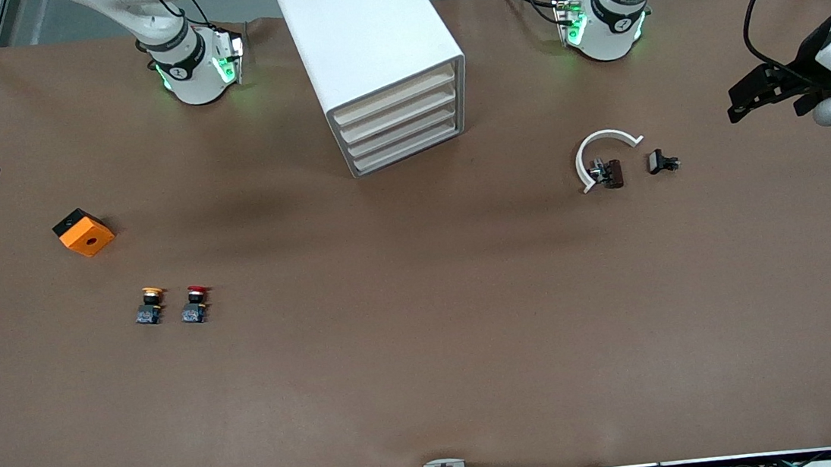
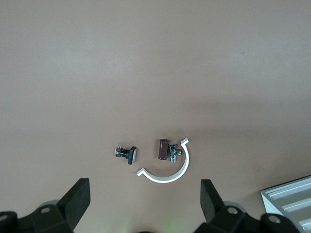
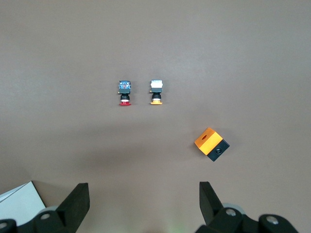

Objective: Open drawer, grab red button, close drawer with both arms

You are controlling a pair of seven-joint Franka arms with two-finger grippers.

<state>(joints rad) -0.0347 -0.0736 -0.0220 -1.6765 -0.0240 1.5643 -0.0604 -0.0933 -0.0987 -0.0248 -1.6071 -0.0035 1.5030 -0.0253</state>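
The red-capped button lies on the table toward the right arm's end, just beside a yellow-capped button and nearer the front camera than the orange cube. The cabinet stands mid-table between the arm bases, its four drawers all pushed in. Both grippers wait empty with fingers spread: the right gripper up over its table end, the left gripper over its own end, near a white half-ring.
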